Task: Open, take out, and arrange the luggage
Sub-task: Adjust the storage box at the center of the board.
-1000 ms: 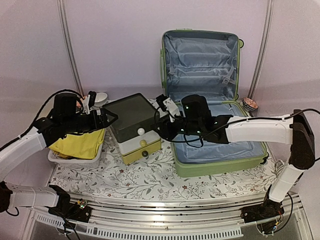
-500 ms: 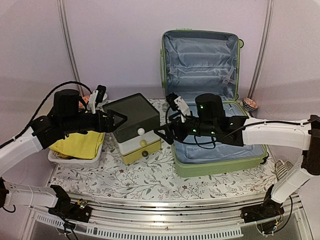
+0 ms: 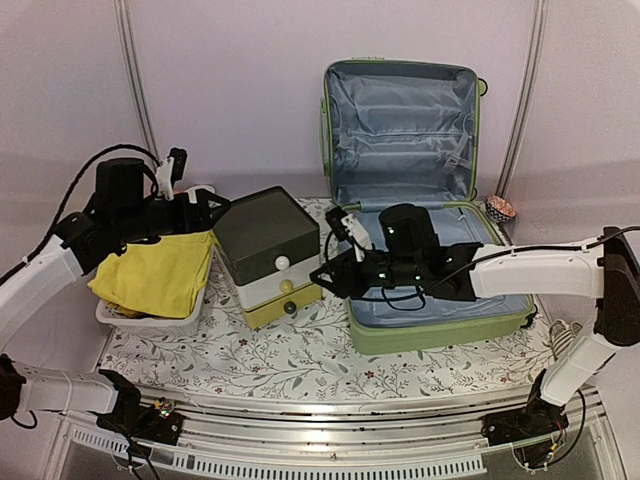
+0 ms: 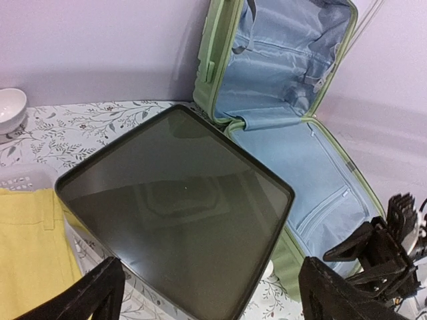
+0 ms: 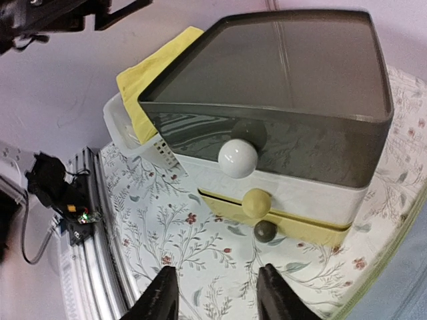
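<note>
The luggage (image 3: 400,120) lies open at the back right corner of the desk (image 3: 300,365), base flat, lid upright against the wall, blue lining showing. Off its near left corner hovers the right pincer (image 5: 215,293), fingers partway apart with nothing between them, facing the drawer box (image 3: 265,232) just left of the luggage. Above the box's dark lid hangs the left pincer (image 4: 210,267), spread wide, empty. At the left edge a white basket (image 3: 140,322) holds yellow cloth (image 3: 155,275).
</note>
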Tool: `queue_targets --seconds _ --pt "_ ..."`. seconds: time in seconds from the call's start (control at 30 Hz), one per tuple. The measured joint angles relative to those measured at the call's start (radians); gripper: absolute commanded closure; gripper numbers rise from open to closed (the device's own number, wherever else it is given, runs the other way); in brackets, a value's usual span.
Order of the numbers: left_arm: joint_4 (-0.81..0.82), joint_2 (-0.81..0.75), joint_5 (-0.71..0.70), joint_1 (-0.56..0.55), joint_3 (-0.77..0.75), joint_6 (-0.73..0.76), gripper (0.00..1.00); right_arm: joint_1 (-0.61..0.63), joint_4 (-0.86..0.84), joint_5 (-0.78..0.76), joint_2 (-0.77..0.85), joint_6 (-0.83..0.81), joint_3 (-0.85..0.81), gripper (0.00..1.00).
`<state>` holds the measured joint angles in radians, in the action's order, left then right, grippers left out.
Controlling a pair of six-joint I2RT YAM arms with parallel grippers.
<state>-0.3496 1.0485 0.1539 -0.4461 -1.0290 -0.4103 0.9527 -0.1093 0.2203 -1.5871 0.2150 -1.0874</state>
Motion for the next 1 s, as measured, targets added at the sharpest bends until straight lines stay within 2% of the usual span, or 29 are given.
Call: queue_targets --seconds 0.07,0.13,0.5,1.0 --pt "-0.006 0.024 0.004 0.013 -0.027 0.007 0.07 0.010 -0.011 0.002 -0.028 0.024 0.000 0.91" --pt "-0.004 0.064 0.015 0.021 -0.059 0.016 0.07 0.016 -0.029 0.001 -0.055 0.044 0.000 0.97" --pt "-0.007 0.282 0.083 0.039 -0.145 0.071 0.07 0.018 -0.077 -0.070 -0.189 0.136 -0.043 0.98" --pt "-0.009 0.333 0.133 0.042 -0.160 0.104 0.07 0.012 -0.089 -0.138 -0.260 0.169 -0.160 0.98"
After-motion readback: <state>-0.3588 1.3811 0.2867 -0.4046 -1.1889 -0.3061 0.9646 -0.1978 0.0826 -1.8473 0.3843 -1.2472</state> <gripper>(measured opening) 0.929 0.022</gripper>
